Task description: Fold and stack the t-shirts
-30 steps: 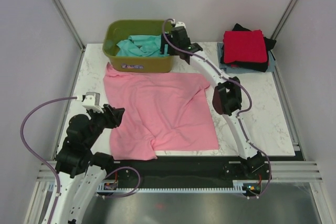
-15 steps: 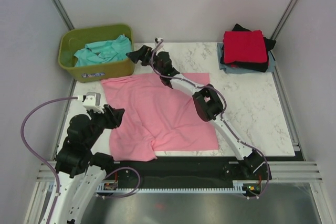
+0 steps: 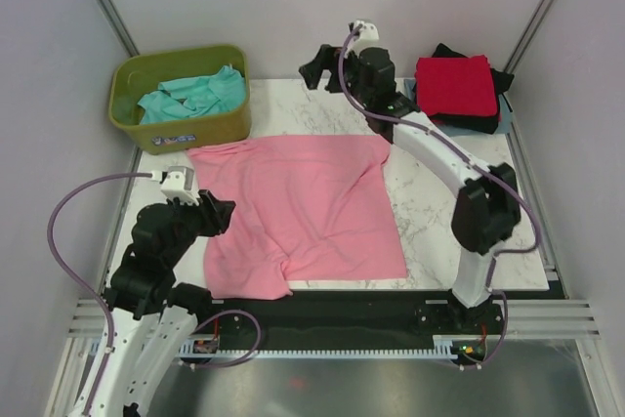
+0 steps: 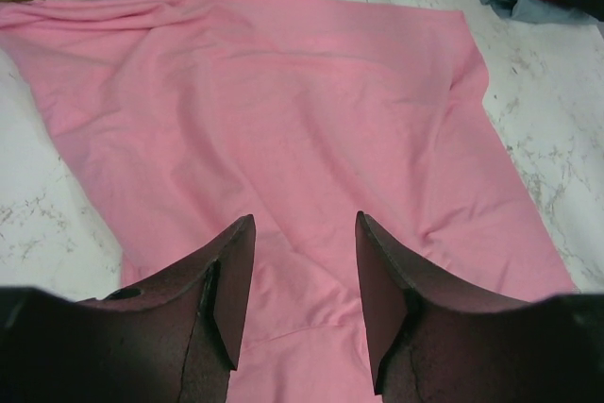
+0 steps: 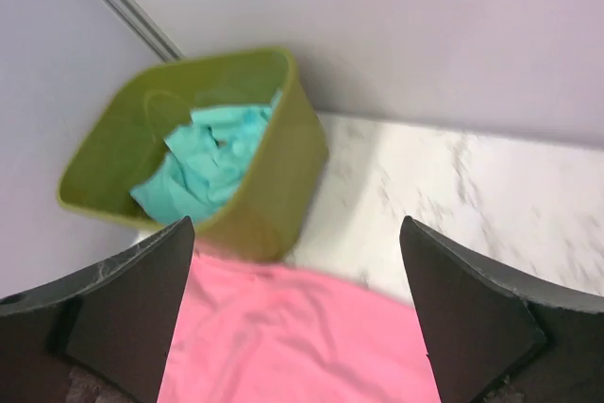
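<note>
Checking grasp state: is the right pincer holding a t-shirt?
No, the right pincer stands wide open with nothing between its fingers; the pink t-shirt lies on the table below.

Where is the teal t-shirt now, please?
In the top view, the teal t-shirt lies inside the olive tub, far left, beyond the pink t-shirt.

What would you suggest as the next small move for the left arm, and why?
Probably lower the left gripper onto the pink t-shirt and pinch its near edge. The jaws stand open above the cloth, which lies spread out but rumpled at the near corner. The right gripper is open and raised at the far side, holding nothing.
</note>
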Motion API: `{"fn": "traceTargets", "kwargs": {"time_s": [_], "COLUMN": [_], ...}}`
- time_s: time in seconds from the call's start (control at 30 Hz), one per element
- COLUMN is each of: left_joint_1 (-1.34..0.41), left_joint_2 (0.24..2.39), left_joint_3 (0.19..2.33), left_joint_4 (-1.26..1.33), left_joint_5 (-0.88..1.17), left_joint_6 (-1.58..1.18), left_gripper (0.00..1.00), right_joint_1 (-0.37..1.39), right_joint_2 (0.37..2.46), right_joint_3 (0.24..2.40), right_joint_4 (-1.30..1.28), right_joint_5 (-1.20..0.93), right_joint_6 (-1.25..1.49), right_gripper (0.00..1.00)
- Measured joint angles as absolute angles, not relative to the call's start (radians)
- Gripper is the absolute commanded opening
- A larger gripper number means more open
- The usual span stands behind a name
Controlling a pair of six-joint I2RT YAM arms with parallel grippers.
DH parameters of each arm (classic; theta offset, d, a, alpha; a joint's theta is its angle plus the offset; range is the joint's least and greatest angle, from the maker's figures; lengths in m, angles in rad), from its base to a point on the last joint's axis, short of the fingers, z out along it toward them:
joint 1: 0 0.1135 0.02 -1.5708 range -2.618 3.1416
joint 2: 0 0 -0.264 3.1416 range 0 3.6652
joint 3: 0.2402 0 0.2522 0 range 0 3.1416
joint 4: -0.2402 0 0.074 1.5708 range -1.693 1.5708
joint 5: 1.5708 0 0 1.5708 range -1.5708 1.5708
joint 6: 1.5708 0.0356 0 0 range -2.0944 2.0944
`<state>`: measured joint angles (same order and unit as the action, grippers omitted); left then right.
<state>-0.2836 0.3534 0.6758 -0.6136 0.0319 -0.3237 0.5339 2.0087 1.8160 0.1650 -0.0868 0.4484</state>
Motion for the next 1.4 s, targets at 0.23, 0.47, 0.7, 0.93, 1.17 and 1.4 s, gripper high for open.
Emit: {"fn": "traceTargets", "kwargs": {"time_s": [0.23, 0.47, 0.7, 0.93, 1.17, 1.4], "left_joint_1": [-0.287, -0.290, -0.325, -0.479, -0.635, -0.897], "left_joint_2": [0.566, 0.973, 1.370, 1.639, 1.776, 1.925], "left_joint_3": [0.682, 0.741, 0.917, 1.006, 1.069, 1.219], "left_joint_4": [-0.593, -0.489, -0.371, -0.336, -0.329, -0.256], "left_joint_5": [0.059, 0.080, 0.095, 0.113, 0.116, 0.155], "left_joint_6": [-0.340, -0.373, -0.399, -0.440, -0.515, -0.632], "left_gripper": [0.53, 0.53, 0.51, 0.51, 0.51, 0.52], "right_joint_1": [0.570, 0.596, 0.538, 0.379, 0.259, 0.064], "right_joint_2": [1.658, 1.724, 1.818, 1.697, 1.462, 1.243], "right_joint_3": [1.382, 1.154, 1.077, 0.873, 0.644, 0.544], "right_joint_4": [-0.079, -0.182, -0.126, 0.005, -0.005, -0.210], "right_joint_5": [0.012, -0.080, -0.184, -0.224, -0.176, -0.038], "right_joint_6": [0.443, 0.484, 0.545, 0.660, 0.715, 0.728], "right_gripper": [0.98, 0.98, 0.98, 0.98, 0.98, 0.98]}}
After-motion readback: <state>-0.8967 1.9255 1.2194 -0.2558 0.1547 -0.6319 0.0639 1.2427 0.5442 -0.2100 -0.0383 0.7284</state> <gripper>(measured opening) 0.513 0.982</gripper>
